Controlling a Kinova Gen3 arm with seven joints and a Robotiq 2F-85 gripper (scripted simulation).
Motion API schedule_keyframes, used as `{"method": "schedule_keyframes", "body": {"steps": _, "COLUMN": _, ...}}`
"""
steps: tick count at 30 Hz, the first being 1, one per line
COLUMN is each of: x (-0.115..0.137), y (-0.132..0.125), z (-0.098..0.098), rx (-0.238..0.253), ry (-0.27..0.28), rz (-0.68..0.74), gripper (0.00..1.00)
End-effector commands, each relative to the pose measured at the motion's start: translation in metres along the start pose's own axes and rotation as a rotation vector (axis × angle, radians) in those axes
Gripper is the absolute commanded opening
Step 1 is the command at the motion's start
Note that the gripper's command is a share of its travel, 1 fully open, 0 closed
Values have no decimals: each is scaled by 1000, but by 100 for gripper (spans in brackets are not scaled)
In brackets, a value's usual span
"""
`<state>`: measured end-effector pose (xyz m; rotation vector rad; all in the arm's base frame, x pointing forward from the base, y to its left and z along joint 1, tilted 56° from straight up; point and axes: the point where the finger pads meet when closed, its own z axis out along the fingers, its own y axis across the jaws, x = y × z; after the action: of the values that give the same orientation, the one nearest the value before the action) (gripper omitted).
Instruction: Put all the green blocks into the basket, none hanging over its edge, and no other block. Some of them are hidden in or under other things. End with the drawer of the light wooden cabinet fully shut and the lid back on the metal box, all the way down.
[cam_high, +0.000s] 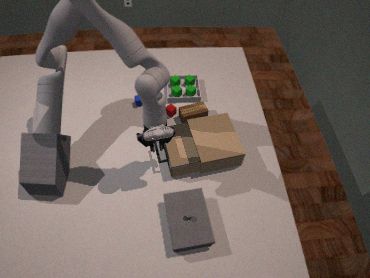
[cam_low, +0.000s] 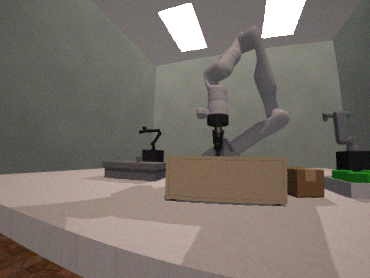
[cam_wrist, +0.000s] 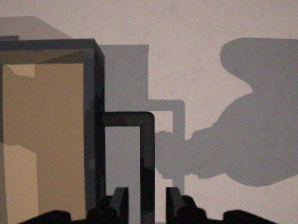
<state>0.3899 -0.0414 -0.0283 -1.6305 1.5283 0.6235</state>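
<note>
Two fingers of my gripper (cam_high: 157, 149) (cam_low: 218, 151) (cam_wrist: 147, 201) stand partly apart, astride the handle (cam_high: 162, 160) (cam_wrist: 147, 165) with a gap either side; nothing grasped. Drawer (cam_high: 175, 159) (cam_wrist: 94, 125): open, projecting from the cabinet (cam_high: 218, 139) (cam_low: 226, 180). Red block (cam_high: 171, 110) and carton (cam_high: 193, 112) (cam_low: 305, 182) lie between cabinet and basket (cam_high: 184, 99) (cam_low: 352, 189); blue block (cam_high: 138, 100) lies apart. Metal box (cam_high: 193, 245) (cam_low: 135, 173): lid (cam_high: 189, 207) (cam_low: 134, 164) on. Four green blocks (cam_high: 176, 91) (cam_low: 350, 175) observed in the basket.

"Where do we look from?"

"Our top view looks down steeply from high up, far enough back for the whole arm (cam_high: 151, 85) (cam_low: 265, 65); our exterior sits low, facing level across the tabletop (cam_high: 100, 225) (cam_low: 125, 230) (cam_wrist: 225, 20)."

"And our wrist?"

"Close, downward past the fingers; all three share the cabinet (cam_high: 217, 137) (cam_low: 226, 180) (cam_wrist: 45, 125)."
</note>
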Motion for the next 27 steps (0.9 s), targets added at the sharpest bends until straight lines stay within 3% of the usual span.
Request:
{"method": "schedule_keyframes", "body": {"steps": 1, "x": 0, "y": 0, "z": 0, "rx": 1, "ry": 1, "rz": 0, "gripper": 30}}
{"method": "schedule_keyframes", "body": {"steps": 27, "x": 0, "y": 0, "z": 19, "rx": 1, "ry": 1, "rz": 0, "gripper": 30}}
